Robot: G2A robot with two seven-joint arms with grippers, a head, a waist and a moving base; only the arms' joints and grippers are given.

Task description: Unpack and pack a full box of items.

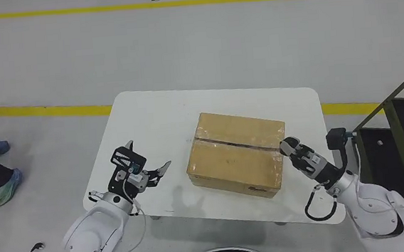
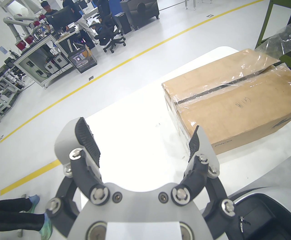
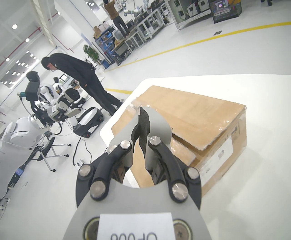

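Left gripper (image 2: pixel 138 124): jaws wide apart, empty, well above the table (image 1: pixel 151 116). Box (image 1: pixel 236 152) sits to the right of its fingertips, not touching, with flaps down and seam taped. Right gripper (image 3: pixel 142 112): fingers pressed together, nothing between them, at the box's far end by the top edge; contact unclear. Box lies between both grippers, mid-table.
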